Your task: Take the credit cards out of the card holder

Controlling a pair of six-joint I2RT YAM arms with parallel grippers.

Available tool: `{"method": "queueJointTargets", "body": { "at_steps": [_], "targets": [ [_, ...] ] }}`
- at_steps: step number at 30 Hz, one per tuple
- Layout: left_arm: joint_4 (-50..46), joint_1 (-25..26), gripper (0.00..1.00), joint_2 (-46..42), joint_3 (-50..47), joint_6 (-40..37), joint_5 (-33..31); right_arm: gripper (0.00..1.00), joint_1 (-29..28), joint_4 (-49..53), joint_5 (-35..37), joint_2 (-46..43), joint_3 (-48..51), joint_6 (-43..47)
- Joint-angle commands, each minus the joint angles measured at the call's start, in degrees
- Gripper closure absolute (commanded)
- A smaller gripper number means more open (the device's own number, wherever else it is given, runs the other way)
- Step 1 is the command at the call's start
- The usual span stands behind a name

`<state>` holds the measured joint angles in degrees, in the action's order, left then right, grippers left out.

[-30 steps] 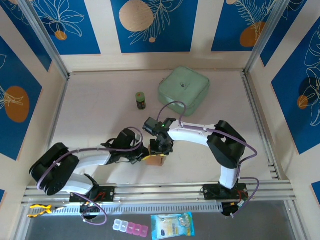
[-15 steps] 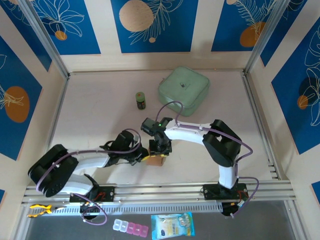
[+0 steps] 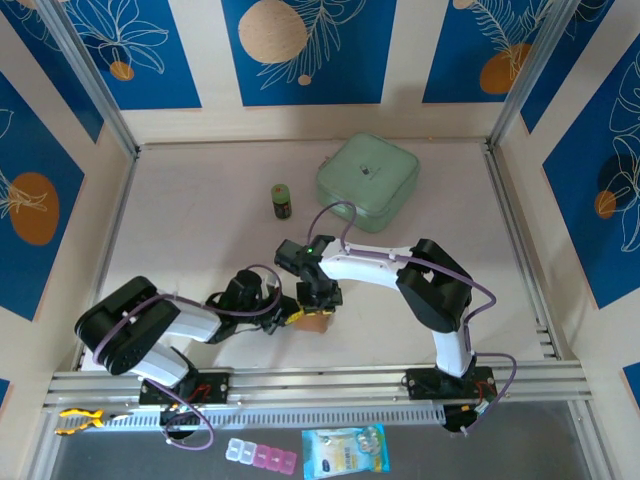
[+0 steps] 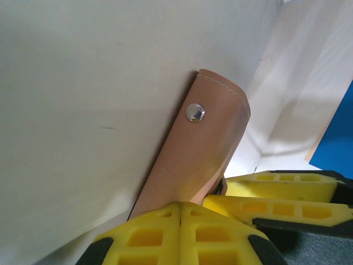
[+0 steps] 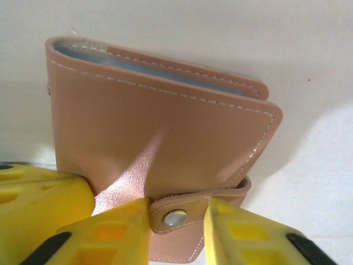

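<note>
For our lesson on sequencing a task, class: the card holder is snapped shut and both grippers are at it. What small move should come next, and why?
Probably close the right gripper on the snap tab and pull it open. The card holder is fastened, the tab sits between those fingers, and the left gripper seems to press against the holder's edge to brace it.

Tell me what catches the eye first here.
The closed pinkish-tan card holder sits at the near middle of the table. The left jaws press against one edge of it while the right jaws sit open around its snap tab. Far behind lies a mint-green zip case.
</note>
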<state>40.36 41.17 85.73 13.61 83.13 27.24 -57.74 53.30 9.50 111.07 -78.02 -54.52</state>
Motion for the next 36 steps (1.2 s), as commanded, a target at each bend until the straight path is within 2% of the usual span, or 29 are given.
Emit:
{"method": "queueJointTargets", "body": {
  "at_steps": [1,5,9,15,22,28,36],
  "targets": [
    [-4.72,0.69,1.0,1.83,-0.7,0.37,-1.07,0.78,-1.32,-2.39,-2.88,2.97,1.13,-0.41],
    [-7.45,0.67,1.0,0.86,-0.08,-0.4,-1.22,0.89,-1.27,-2.68,-2.99,2.72,1.37,-0.27],
    [-10.34,0.72,1.0,-0.02,0.54,-1.39,-1.51,0.92,-1.19,-2.78,-2.34,1.3,1.98,-0.38],
    [-13.84,0.61,1.0,-1.79,1.47,-2.33,-1.82,0.83,-0.5,-0.25,0.57,-2.91,2.14,-0.53],
    [-26.04,0.71,1.0,-6.95,6.39,-6.81,-2.55,0.78,1.21,0.22,1.51,-7.43,6.08,-0.79],
    [-33.96,0.68,0.94,-9.17,11.05,-10.09,-2.56,0.76,2.26,-2.19,0.58,-9.57,9.51,-0.9],
    [-35.12,0.69,0.91,-8.79,13.34,-10.91,-3.09,0.75,4.46,-10.66,-3.08,-10.0,14.21,-1.23]
  ]
}}
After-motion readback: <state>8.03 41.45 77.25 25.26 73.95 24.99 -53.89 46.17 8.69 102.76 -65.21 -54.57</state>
